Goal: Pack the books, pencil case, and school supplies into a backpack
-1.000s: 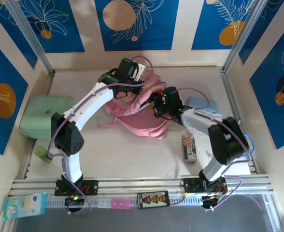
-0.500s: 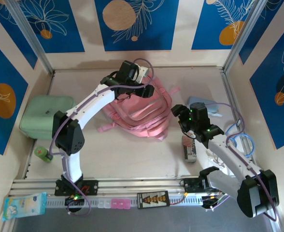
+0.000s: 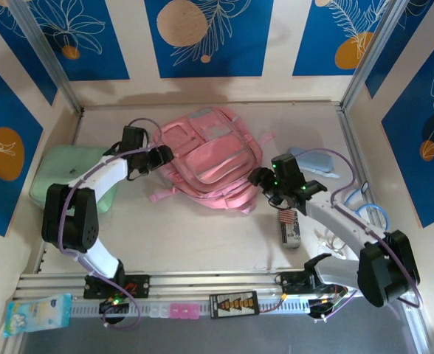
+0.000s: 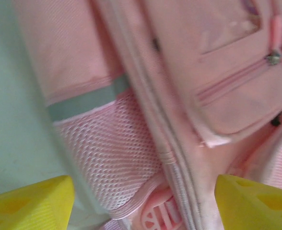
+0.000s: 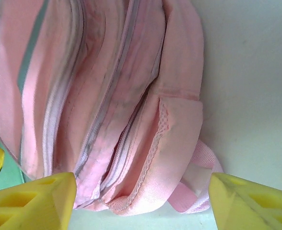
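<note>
The pink backpack (image 3: 209,155) lies flat in the middle of the top view, slightly above centre. Its front pockets face up and its straps (image 3: 202,198) trail toward the lower edge.

The left gripper (image 3: 160,155) sits just beside the backpack's left edge. Its arm lies low and stretched, running from the lower left up over the mint-green case (image 3: 62,173) and then pointing right. In the left wrist view its yellow fingers (image 4: 30,201) stand wide apart in the two lower corners with nothing between them. Beyond them are the mesh side pocket (image 4: 112,163) and a zipped front pocket (image 4: 237,91), both blurred.

The right gripper (image 3: 258,177) is at the backpack's lower right corner. Its arm bends out to the lower right of the frame, and the forearm slants up and left. In the right wrist view its fingers (image 5: 30,199) are also spread and hold nothing. They face the backpack's side, where zip lines run up the frame and a strap end shows at the bottom. A small yellow piece at that view's left edge is cut off and cannot be made out.

The pale blue pencil case (image 3: 313,158) lies right of the backpack, partly behind the right arm. The striped pack (image 3: 287,217) and the grey-white oblong (image 3: 291,234) lie touching on the table (image 3: 202,236) below the right forearm. The left arm covers much of the mint-green case. A blue tissue pack (image 3: 36,313) sits at the lower left.
</note>
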Tool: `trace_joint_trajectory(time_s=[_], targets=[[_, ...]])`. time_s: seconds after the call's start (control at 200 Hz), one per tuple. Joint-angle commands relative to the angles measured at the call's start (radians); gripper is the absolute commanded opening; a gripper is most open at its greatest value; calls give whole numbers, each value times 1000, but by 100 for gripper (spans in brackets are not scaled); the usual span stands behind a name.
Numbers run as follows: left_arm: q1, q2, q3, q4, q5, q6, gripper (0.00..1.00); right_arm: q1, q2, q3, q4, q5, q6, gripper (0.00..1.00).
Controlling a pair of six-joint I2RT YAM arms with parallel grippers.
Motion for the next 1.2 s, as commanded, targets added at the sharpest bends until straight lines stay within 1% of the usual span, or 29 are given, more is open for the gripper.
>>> trace_joint_trajectory(time_s=[0.0,0.065,0.155,0.225,0.29,0.42,0.475,0.535,0.665,0.73,0.805,0.91,1.095,1.115,1.195], targets=[[10,8,-16,100,21,-76,75,26,55,48,-46,-2,-19,73],[19,47,-8,110,-4,-67,72,37,92,67,-62,-1,-20,73],[28,110,31,96,-16,-41,68,46,131,89,-87,7,-16,72],[28,143,54,73,-50,-30,65,50,148,96,-101,11,-11,72],[29,154,53,73,-65,-32,62,53,153,95,-108,13,-1,71],[30,144,16,94,-102,-46,61,55,153,80,-105,24,14,71],[31,143,4,106,-103,-46,59,56,159,80,-102,24,14,71],[31,146,-2,116,-92,-47,54,54,171,84,-102,23,12,70],[31,165,-4,134,-77,-57,46,56,203,106,-110,17,7,68],[34,176,-5,139,-79,-75,45,56,216,111,-109,17,8,67],[36,190,-7,162,-56,-93,36,56,225,109,-104,20,7,66],[38,198,-6,179,-37,-103,28,53,238,112,-89,30,-8,66],[39,162,-21,183,-21,-96,2,6,311,157,-34,9,-82,64],[40,153,-25,183,-16,-93,0,-1,323,166,-27,4,-92,64],[39,115,-36,154,1,-77,0,-38,377,226,-25,-46,-122,63]])
